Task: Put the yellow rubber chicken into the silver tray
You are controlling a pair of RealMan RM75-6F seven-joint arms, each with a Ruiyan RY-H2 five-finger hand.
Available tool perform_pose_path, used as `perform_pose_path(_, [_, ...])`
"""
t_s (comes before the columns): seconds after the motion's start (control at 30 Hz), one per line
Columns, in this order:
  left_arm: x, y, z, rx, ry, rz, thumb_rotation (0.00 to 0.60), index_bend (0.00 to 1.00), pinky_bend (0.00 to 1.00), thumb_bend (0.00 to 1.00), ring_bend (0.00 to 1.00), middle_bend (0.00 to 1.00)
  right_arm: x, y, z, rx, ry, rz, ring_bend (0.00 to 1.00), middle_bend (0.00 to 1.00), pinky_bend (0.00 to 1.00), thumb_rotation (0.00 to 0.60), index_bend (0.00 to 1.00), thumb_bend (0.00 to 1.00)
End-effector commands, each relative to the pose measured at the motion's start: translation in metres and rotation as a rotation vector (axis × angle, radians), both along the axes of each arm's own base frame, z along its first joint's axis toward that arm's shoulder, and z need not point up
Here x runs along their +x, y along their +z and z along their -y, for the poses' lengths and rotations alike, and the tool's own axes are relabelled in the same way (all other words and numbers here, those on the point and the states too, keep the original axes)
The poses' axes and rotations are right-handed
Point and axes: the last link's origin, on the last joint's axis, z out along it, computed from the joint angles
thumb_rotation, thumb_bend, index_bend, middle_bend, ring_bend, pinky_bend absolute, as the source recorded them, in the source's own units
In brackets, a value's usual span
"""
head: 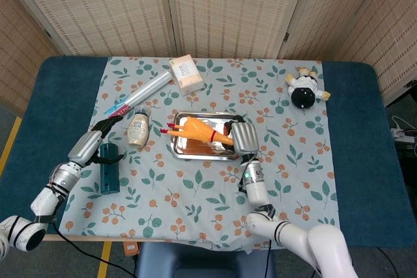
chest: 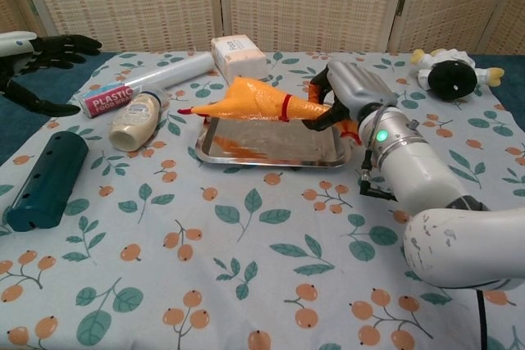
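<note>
— Chest view: is the yellow rubber chicken (chest: 261, 102) in the shiny silver metal tray (chest: 215, 150) yet?

— Not quite. The right hand (chest: 343, 94) grips its neck, holding it just above the tray, seemingly not resting on it.

— What's left?

— Lowering it and letting go, I'd judge. The left hand (chest: 45, 53) hovers spread and empty, well apart.
</note>
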Motion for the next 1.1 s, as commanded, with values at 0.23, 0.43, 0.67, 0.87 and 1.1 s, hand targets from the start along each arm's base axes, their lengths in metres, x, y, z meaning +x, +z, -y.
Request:
perform_pose_path(0.23, [-0.004, -0.001, 0.000, -0.028, 0.021, 0.005, 0.600, 0.00, 0.00, 0.28, 0.00, 0.00, -0.017, -0.008, 0.002, 0.056, 0.015, -0.138, 0.44, 0.38, 0.70, 0.600, 0.52, 0.30])
perform_pose_path(0.43, [-0.004, 0.001, 0.000, -0.028, 0.023, 0.000, 0.600, 0.00, 0.00, 0.28, 0.00, 0.00, -0.026, -0.004, 0.004, 0.080, 0.005, -0.179, 0.25, 0.19, 0.57, 0.600, 0.24, 0.25])
perform_pose_path(0.67, [-0.003, 0.000, 0.000, -0.029, 0.022, 0.008, 0.600, 0.00, 0.00, 0.28, 0.00, 0.00, -0.021, 0.006, 0.007, 0.061, 0.017, -0.166, 0.18, 0.14, 0.50, 0.600, 0.15, 0.23])
perform_pose_path(0.87, [-0.003, 0.002, -0.001, -0.026, 0.029, 0.016, 0.600, 0.00, 0.00, 0.27, 0.00, 0.00, -0.017, 0.017, 0.009, 0.055, 0.031, -0.167, 0.14, 0.10, 0.43, 0.600, 0.09, 0.20])
perform_pose_path(1.1, [-0.002, 0.004, 0.003, -0.026, 0.026, 0.029, 0.600, 0.00, 0.00, 0.28, 0.00, 0.00, -0.011, 0.041, 0.000, 0.064, 0.069, -0.097, 0.12, 0.08, 0.39, 0.600, 0.06, 0.16])
